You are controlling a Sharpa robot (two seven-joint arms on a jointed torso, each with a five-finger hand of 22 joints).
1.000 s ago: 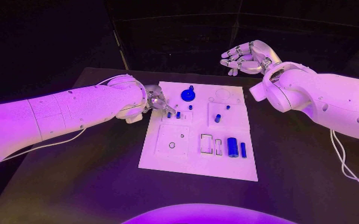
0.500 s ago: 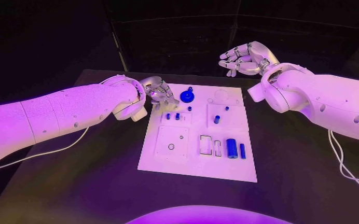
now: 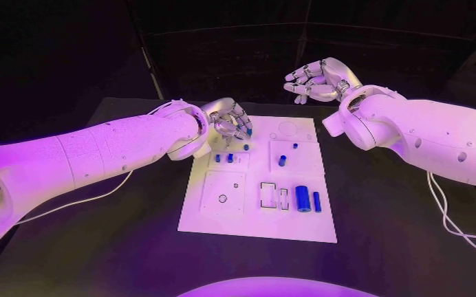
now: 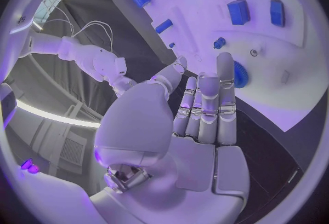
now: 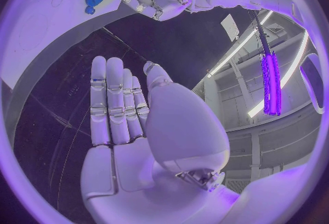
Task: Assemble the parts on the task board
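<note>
Left hand (image 3: pixel 230 121) seemingly empty above task board (image 3: pixel 260 221)

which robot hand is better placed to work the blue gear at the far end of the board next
Probably the left. The left robot hand hovers open right over the far end of the task board, beside the blue gear. The right robot hand is raised beyond the board's far edge, open.

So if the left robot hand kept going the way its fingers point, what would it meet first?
Probably the blue gear on the task board: the left robot hand has its fingertips right beside it, though depth is unclear.
</note>
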